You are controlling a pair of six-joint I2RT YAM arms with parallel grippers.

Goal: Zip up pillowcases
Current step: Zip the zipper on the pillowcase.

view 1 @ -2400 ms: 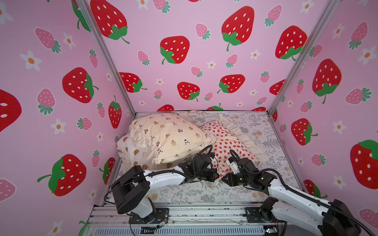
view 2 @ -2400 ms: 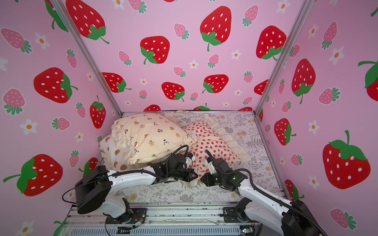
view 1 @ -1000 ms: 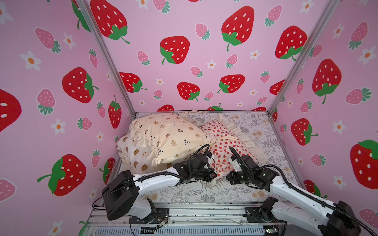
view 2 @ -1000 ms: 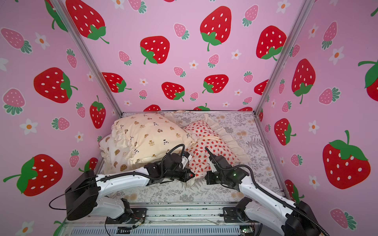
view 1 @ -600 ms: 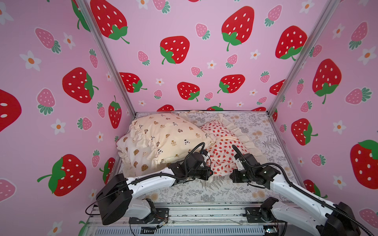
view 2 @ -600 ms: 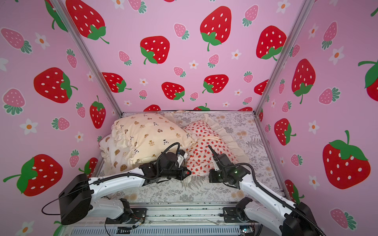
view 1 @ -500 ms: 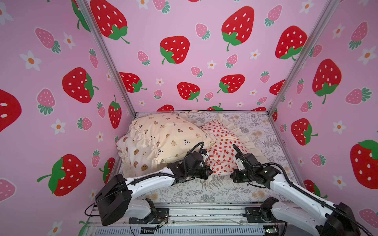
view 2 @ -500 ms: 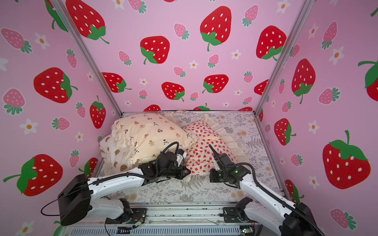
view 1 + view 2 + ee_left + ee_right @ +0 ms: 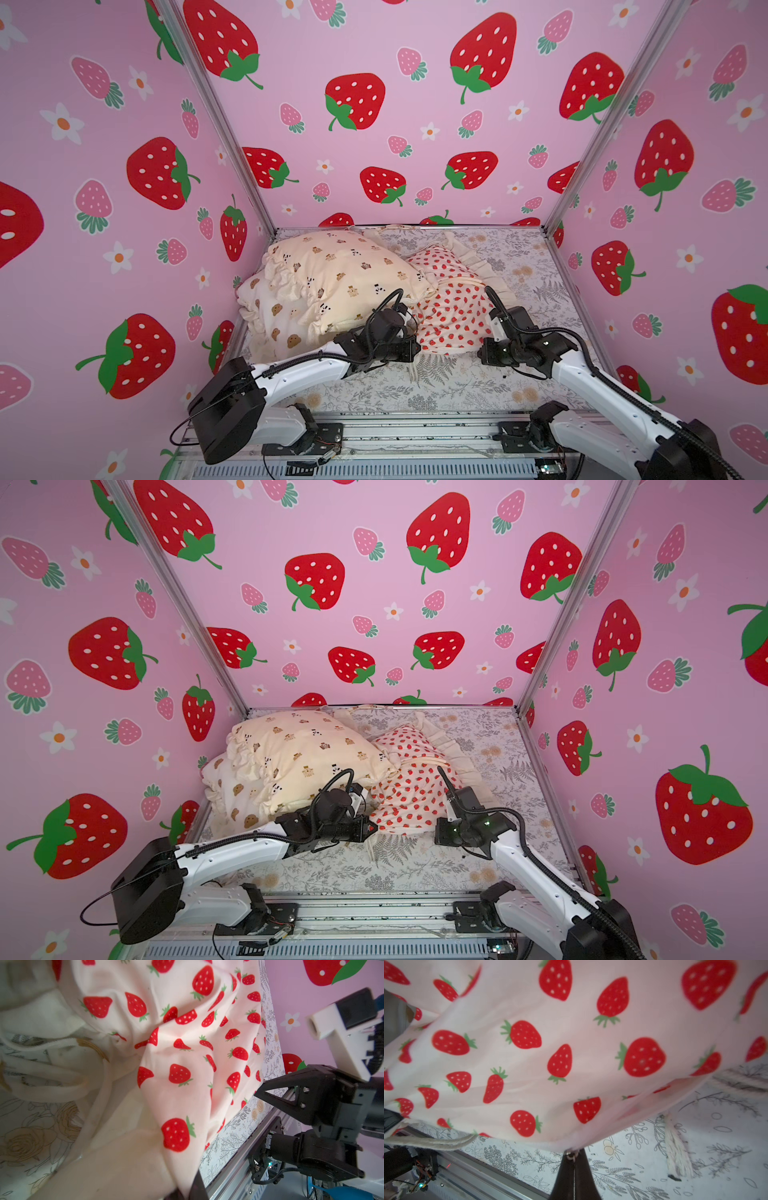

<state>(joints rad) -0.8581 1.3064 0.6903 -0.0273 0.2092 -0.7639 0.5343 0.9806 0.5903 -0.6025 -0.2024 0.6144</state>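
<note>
Evidently mid-zip: the cream ruffled strawberry-print pillowcase [image 9: 451, 316] lay near the sheet-covered bench's centre. Its corner was clamped in the left gripper [image 9: 371, 828]; the right gripper [image 9: 573, 1165] pinched the metal zip pull [image 9: 571, 1155]. Next, probably: draw the pull along the seam, away from the anchor, fabric taut.

A flat grey fern-and-flower printed sheet [image 9: 457, 388] carries a soft cream strawberry-print ruffled pillow [image 9: 453, 309] near its middle and a white bear-face-print pillow [image 9: 268, 318] against its left edge.
</note>
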